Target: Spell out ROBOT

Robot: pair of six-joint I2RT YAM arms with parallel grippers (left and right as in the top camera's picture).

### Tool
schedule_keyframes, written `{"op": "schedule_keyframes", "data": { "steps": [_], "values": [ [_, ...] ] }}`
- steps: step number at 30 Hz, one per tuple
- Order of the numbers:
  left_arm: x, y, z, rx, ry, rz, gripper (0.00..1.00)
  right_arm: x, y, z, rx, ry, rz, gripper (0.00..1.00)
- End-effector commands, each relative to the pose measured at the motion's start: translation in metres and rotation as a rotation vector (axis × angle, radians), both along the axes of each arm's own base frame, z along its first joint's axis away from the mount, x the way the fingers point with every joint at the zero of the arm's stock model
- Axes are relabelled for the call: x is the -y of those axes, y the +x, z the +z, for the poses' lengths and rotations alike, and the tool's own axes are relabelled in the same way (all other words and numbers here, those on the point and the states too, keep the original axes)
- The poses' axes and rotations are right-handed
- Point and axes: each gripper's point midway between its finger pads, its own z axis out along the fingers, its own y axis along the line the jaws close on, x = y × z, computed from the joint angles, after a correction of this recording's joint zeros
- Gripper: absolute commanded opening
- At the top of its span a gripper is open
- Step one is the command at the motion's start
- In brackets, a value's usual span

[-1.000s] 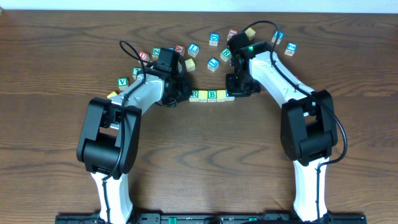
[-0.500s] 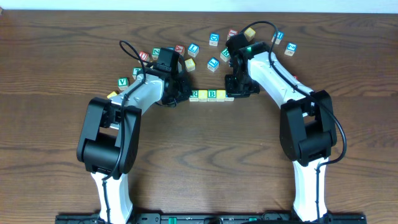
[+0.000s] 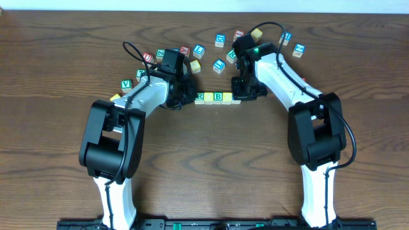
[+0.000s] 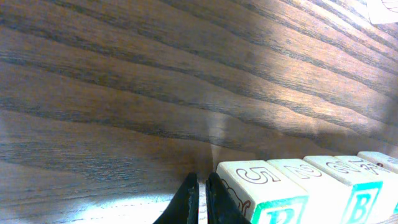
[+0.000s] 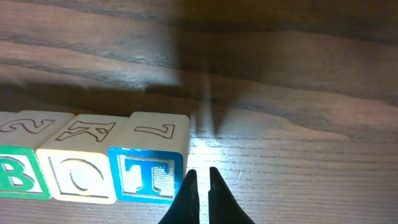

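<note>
A row of letter blocks [image 3: 217, 98] lies at mid table between the two arms. In the right wrist view its right end reads B [image 5: 18, 168], O [image 5: 78, 171], T [image 5: 149, 171]. In the left wrist view the left end block [image 4: 264, 190] shows a green letter, then several more, one a B [image 4: 360, 202]. My left gripper [image 4: 201, 199] is shut and empty, its tips just left of the row's left end. My right gripper [image 5: 200, 196] is shut and empty, just right of the T block.
Several loose letter blocks lie scattered behind the row, such as a blue one [image 3: 219, 64], a blue one at the far right [image 3: 298, 49] and a green V [image 3: 126, 84] at the left. The table's far edge runs along the top.
</note>
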Motion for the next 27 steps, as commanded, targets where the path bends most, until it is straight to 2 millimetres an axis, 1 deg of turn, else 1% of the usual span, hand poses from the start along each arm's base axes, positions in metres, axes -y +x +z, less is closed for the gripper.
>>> {"op": "schedule_keyframes", "data": {
  "steps": [1, 6, 10, 12, 16, 18, 21, 24, 27],
  "values": [
    [0.0, -0.006, -0.013, -0.024, 0.015, -0.019, 0.07, 0.009, 0.007, 0.012, 0.037, -0.036, -0.015, 0.02],
    [0.0, -0.006, -0.013, -0.024, 0.015, -0.019, 0.07, 0.019, 0.007, 0.012, 0.044, -0.089, -0.031, 0.02],
    [0.0, -0.006, -0.013, -0.024, 0.014, -0.019, 0.07, 0.022, 0.013, 0.012, 0.06, -0.084, -0.043, 0.02],
    [0.0, -0.006, -0.013, -0.024, 0.014, -0.019, 0.07, 0.022, 0.02, 0.013, 0.087, -0.074, -0.05, 0.02],
    [0.0, -0.006, -0.013, -0.024, 0.014, -0.019, 0.08, 0.023, 0.042, 0.015, 0.173, -0.065, -0.088, 0.02],
    [0.0, -0.006, -0.013, -0.024, 0.014, -0.019, 0.08, 0.017, 0.056, 0.018, 0.23, -0.041, -0.093, 0.03],
    [0.0, -0.006, -0.013, -0.024, 0.014, -0.019, 0.07, 0.009, 0.066, 0.021, 0.269, -0.002, -0.089, 0.03],
    [0.0, -0.005, -0.013, -0.023, 0.015, -0.019, 0.08, -0.005, 0.067, 0.022, 0.279, 0.047, -0.062, 0.03],
    [0.0, -0.005, -0.013, -0.024, 0.014, -0.019, 0.07, -0.01, 0.065, 0.02, 0.275, 0.053, -0.053, 0.03]
  ]
}}
